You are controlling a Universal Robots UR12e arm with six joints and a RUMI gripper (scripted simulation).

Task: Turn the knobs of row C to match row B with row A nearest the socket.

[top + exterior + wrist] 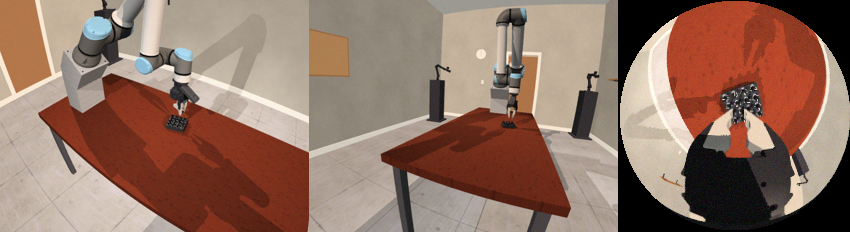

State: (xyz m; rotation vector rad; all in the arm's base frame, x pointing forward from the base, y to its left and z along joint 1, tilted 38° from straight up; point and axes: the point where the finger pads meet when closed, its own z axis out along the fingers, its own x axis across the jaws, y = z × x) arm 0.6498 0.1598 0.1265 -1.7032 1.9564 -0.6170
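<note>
From my station I see the knob box (177,124) sitting flat on the red wooden bench (225,159), well in from every edge and nearer the end where the arm's grey pedestal (82,82) stands. It is a small dark block with rows of little knobs on top. I cannot read any marks, letters or brand on it in any view; the knobs are too small and grainy to tell where each points, and I cannot make out which side carries the socket.

The pincer (180,114) hangs tips down just above the far edge of the box. In the exterior view the pincer (510,117) has a gap between its tips and the box (508,124). Through the wrist camera the pincer (741,116) frames the near side of the box (741,99), its pale fingers drawn close to a narrow gap. They are nearly closed and grip nothing; no knob is between them.

The only other sign I can see is a round white disc (480,54) on the far wall, blank at this size.
</note>
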